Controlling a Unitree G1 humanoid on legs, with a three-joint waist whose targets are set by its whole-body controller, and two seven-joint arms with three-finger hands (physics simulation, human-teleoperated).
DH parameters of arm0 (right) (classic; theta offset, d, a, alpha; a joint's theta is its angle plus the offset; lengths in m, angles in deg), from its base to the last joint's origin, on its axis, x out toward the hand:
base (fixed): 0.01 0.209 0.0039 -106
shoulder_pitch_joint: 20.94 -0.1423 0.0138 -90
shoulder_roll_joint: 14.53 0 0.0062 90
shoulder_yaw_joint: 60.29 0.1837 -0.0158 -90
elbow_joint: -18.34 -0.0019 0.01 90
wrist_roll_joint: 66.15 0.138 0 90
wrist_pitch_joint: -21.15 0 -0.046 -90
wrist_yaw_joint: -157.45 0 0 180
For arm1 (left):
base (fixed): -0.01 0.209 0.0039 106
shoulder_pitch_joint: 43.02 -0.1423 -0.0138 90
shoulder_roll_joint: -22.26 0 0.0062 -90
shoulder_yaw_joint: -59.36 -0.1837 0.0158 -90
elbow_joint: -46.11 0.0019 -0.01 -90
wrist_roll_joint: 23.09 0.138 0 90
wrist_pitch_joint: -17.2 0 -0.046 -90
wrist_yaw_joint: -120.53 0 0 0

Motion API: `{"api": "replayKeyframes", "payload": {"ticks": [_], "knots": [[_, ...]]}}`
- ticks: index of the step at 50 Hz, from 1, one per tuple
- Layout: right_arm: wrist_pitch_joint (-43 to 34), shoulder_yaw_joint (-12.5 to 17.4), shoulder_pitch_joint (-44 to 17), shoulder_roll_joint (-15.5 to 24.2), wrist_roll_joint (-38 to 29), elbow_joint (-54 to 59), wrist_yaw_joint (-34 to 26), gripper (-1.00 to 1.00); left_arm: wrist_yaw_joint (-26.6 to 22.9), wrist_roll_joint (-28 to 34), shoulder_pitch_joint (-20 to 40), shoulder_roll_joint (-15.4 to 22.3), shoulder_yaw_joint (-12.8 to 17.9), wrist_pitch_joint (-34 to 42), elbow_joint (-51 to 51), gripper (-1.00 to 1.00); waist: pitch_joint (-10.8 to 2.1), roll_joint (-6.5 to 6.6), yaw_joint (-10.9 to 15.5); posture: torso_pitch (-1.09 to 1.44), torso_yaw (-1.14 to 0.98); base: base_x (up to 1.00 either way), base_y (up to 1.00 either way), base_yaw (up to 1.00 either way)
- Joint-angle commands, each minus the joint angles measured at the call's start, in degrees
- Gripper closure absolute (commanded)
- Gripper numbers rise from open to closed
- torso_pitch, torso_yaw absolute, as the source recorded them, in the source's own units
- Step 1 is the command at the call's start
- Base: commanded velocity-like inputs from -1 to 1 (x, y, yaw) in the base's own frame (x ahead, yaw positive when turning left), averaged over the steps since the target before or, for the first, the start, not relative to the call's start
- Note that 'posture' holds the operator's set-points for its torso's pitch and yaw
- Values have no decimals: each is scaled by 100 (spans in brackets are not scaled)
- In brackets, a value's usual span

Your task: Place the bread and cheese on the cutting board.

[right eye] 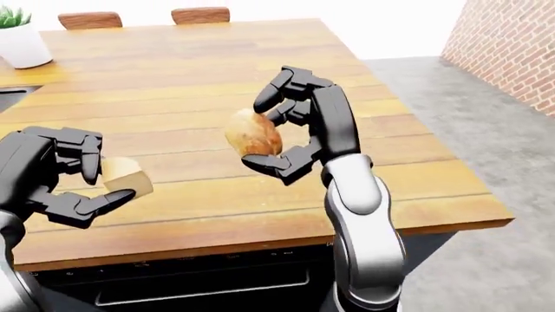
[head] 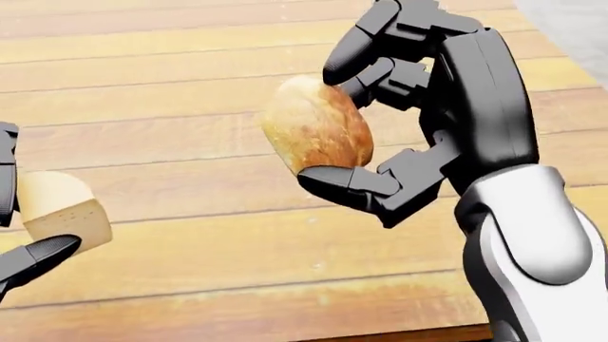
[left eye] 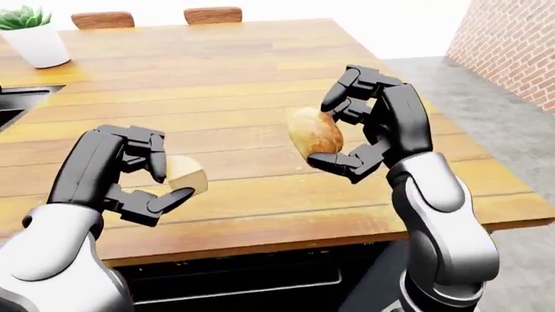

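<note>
My right hand is shut on a brown oval bread loaf and holds it above the wooden counter, right of the view's middle. The head view shows the loaf between the upper fingers and the thumb below it. My left hand is shut on a pale cheese wedge, held above the counter near its bottom-left edge. The cheese also shows in the right-eye view. No cutting board shows in any view.
A white pot with a green plant stands at the counter's top left. A dark sink edge shows at the left. Two wooden chair backs stand beyond the counter. A brick wall and grey floor lie to the right.
</note>
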Motion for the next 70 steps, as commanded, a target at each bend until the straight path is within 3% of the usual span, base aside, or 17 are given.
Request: {"api": "replayKeyframes", "payload": {"ticks": [1, 4, 6, 7, 9, 11, 17, 20, 21, 34, 35, 38, 42, 44, 45, 53, 70], "knots": [[223, 62, -129, 21, -19, -167, 40, 100, 50, 5, 81, 23, 16, -141, -86, 100, -49, -3, -32, 0, 0, -36, 58, 0], [253, 41, -133, 13, -21, -133, 55, 100, 70, 11, 71, 6, 9, -171, -61, 100, 39, -251, -117, 0, 0, -36, 57, 0], [277, 34, -121, 17, -25, -132, 53, 100, 69, 23, 66, 0, -5, -174, -60, 100, -74, -634, -184, 0, 0, -35, 56, 0], [314, 25, -107, 19, -37, -110, 53, 100, 70, 24, 65, -6, 1, -181, -62, 100, 41, -410, -245, 0, 0, -34, 57, 0], [346, 12, -139, 15, -57, -75, 40, 100, 79, 27, 78, -12, -4, -198, -49, 100, -165, -478, -203, 0, 0, -23, 57, 0], [399, -15, -128, 11, -81, -38, 34, 100, 79, 34, 103, -12, -17, -199, -33, 100, -120, -451, -173, 0, 0, -18, 57, 0], [403, -42, -198, -4, -167, -13, -41, 100, 32, 63, 169, 9, -33, -180, -4, 100, 97, 7, -216, 0, 0, -5, 57, 0], [472, -83, -201, -7, -225, 22, -86, 100, -6, 77, 177, 24, -28, -159, -19, 100, -46, 714, -231, 0, 0, 0, 57, 0], [477, -78, -227, -20, -239, 36, -98, 100, -13, 81, 197, 27, -38, -155, -11, 100, 172, 265, -197, 0, 0, 0, 58, 0], [525, -108, -185, -53, -400, -21, -254, 100, -38, 125, 181, 19, -31, -187, -27, 100, 101, -395, -188, 0, 0, 0, 57, 0], [499, -95, -208, -63, -397, -23, -262, 100, -37, 128, 176, 12, -31, -191, -27, 100, 103, -264, -214, 0, 0, 0, 59, 0], [539, -98, -180, -72, -409, -9, -267, 100, -30, 122, 165, -4, -24, -216, -25, 100, -48, -408, -129, 0, 0, 0, 57, 0], [436, -98, -113, -52, -428, -190, -312, 100, -36, 128, 147, -5, -17, -223, -30, 100, 108, 26, -151, 0, 0, 0, 41, 0], [480, -111, -104, -66, -436, -150, -303, 100, -35, 135, 129, -14, -28, -234, -29, 100, -68, 648, -99, 0, 0, 0, 42, 0], [493, -105, -109, -71, -436, -137, -304, 100, -30, 134, 122, -19, -25, -246, -21, 100, 67, 263, -123, 0, 0, 0, 41, 0], [542, -100, -75, -85, -456, -132, -334, 100, 1, 128, 70, -70, -29, -301, -11, 100, 90, -79, -98, 0, 0, 0, 38, 0], [875, -203, 18, -100, -769, 46, -552, 100, 69, 109, 22, -123, -55, -366, 40, 100, -42, -429, -31, 0, 0, 0, 24, 0]]}}
